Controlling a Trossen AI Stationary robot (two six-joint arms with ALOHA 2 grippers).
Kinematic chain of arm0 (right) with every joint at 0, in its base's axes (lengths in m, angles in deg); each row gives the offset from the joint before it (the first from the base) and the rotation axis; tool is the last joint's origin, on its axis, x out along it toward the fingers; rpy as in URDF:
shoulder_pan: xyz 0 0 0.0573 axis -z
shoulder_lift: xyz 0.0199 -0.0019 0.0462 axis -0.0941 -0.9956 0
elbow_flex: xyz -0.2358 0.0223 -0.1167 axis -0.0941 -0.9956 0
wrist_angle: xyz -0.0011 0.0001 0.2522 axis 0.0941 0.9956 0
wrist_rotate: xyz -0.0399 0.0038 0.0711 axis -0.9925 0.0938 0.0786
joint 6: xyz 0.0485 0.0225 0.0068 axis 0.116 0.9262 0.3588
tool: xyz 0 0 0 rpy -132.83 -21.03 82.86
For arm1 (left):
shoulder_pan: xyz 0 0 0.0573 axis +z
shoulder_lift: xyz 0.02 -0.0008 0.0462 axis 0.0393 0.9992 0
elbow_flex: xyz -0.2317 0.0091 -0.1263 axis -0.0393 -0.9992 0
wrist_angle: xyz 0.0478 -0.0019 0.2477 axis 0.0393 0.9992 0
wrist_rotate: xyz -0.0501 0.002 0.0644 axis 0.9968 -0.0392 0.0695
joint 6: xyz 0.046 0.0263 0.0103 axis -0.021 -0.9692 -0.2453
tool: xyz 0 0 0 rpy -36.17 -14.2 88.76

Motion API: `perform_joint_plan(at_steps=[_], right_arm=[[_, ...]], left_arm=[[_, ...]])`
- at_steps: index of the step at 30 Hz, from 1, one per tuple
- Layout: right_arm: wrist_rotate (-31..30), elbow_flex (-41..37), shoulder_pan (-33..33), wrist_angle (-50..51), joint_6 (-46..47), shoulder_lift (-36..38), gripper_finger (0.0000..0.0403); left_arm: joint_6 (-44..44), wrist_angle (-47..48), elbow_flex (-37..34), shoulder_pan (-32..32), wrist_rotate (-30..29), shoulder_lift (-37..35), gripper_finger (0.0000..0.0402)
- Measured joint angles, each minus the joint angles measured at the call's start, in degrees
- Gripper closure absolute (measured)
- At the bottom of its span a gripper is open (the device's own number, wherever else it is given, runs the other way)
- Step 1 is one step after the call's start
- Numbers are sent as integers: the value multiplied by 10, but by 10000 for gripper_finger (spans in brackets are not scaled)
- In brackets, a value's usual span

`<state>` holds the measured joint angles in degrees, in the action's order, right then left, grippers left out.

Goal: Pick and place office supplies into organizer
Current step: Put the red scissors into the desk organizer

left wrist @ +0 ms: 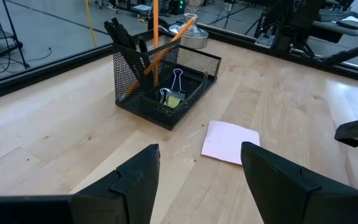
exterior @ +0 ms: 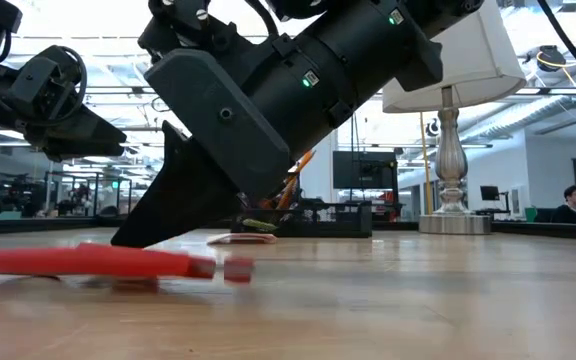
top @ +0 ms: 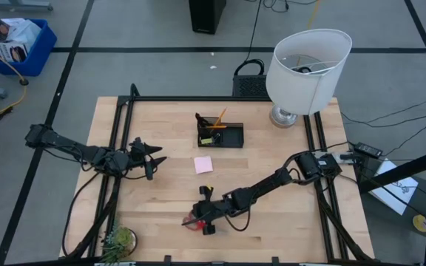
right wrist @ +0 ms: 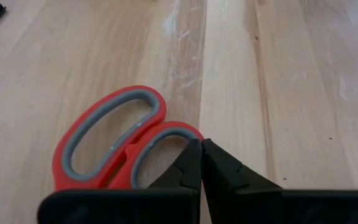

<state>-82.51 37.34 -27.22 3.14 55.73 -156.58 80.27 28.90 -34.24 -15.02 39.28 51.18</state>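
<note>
Red-handled scissors [right wrist: 110, 143] lie flat on the wood near the table's near edge [top: 192, 220] [exterior: 88, 262]. My right gripper [right wrist: 201, 146] is shut, its tips down at one handle loop [top: 204, 213]. The black mesh organizer [top: 220, 134] [left wrist: 163, 81] stands near the far middle, with pencils [left wrist: 156, 37] and pens upright in its cup and a binder clip [left wrist: 178, 81] in its tray. A pink sticky-note pad [top: 203, 164] [left wrist: 229, 142] lies flat between the organizer and the scissors. My left gripper [top: 156, 157] [left wrist: 197, 165] hovers open at the table's left, pointing toward the organizer. My right gripper's shut fingertips [right wrist: 188, 158] meet over the rim of the scissors' smaller handle loop [right wrist: 182, 132], coming slanting down from the table's right. The tips hide the rim beneath them, so whether any of it lies between them cannot be told. The scissors lie flat on the table.
A big white lamp [top: 307, 63] [exterior: 453, 120] stands at the far right corner. A small green plant [top: 118, 240] sits at the near left corner. A black metal frame [top: 128, 103] runs along the table's edges. Bare wood lies between the pad and my left gripper.
</note>
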Motion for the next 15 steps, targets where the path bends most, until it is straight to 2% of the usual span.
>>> perform_joint_plan(at_steps=[15], right_arm=[[-13,-1,-1,-28,-33,4,403]], left_arm=[[-1,0,0,0,0,0,172]])
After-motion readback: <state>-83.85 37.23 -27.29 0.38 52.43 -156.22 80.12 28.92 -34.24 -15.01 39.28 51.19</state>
